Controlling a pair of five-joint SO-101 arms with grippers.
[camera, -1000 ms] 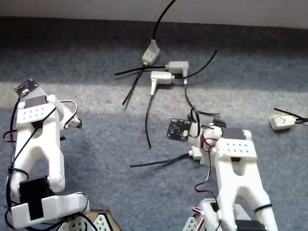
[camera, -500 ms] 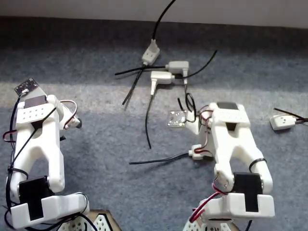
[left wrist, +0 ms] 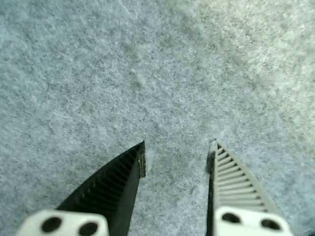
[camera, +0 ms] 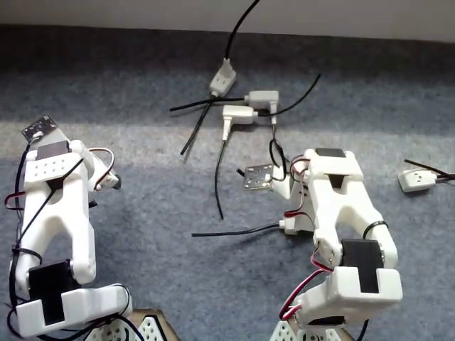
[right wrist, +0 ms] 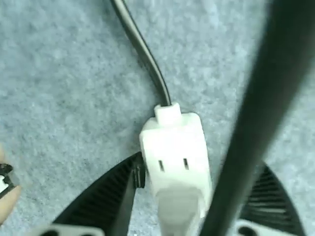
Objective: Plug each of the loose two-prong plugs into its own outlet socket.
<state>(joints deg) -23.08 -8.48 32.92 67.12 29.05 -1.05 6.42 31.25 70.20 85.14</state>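
Grey-blue felt-like covering (camera: pixel 142 206) lies over the whole counter, with a pale wall strip along the far edge.

Right arm: the right tool (right wrist: pixel 202 172) stands apart, its two black fingers (right wrist: pixel 115 201) on either side of a white two-slot outlet socket block (right wrist: pixel 174 147). One fingertip is touching or just beside the block's flank, and the other finger stands clear of it. The block lies flat on the covering, and both slots on its upper face are dark. Its long axis runs along the tool's own line. Its thick black cord (right wrist: pixel 140 46) leaves the end away from the wrist. A blurred black cable (right wrist: pixel 251 113) crosses close to the camera.

From the high view, this block lies against the inner side of the white right arm (camera: pixel 341 213). Its cord runs across the counter toward the left arm's side.

Left arm: the left tool (left wrist: pixel 178 147) is part open, one black finger (left wrist: pixel 120 184) and one pale finger (left wrist: pixel 236 182), over bare covering. The white left arm (camera: pixel 53 213) stands well apart from all connectors.

Far middle of the counter:
- one white connector (camera: pixel 222 78), lying on a slant, with its cord running to the far edge;
- a white angled connector (camera: pixel 238 114), lying crosswise, with its cord trailing toward the arms;
- a third white connector (camera: pixel 263 98), just beside the angled one. Whether these two are mated cannot be told.

Right edge: a small white block (camera: pixel 416 180) with black cord running off the side.
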